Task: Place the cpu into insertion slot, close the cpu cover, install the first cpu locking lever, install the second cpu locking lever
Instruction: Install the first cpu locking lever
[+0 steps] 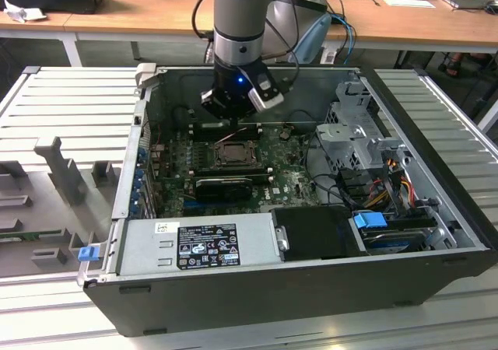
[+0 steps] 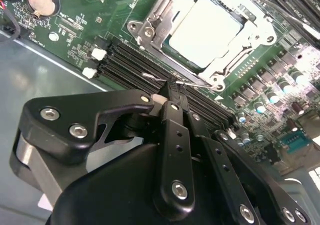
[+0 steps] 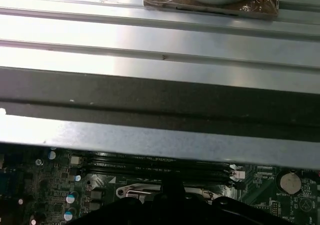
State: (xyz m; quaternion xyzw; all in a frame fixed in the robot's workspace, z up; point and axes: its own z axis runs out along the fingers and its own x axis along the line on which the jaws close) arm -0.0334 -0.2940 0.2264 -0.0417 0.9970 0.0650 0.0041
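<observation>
The cpu lies flat in the insertion slot on the green board, its pale metal top showing through the window of the cpu cover, which is folded down over it. A thin wire locking lever runs along the socket edge nearest my fingers. My gripper is shut, with nothing between the fingers, and its tip sits right at that wire. In the exterior view the gripper hangs just behind the socket inside the open case. The socket's metal rim peeks out past the dark gripper body in the first wrist view.
Black memory slots lie between the gripper and the socket. A long black ribbed card sits in front of the socket, and the power supply is at the case front. A drive cage with cables stands at the exterior view's right. The case wall rises close behind.
</observation>
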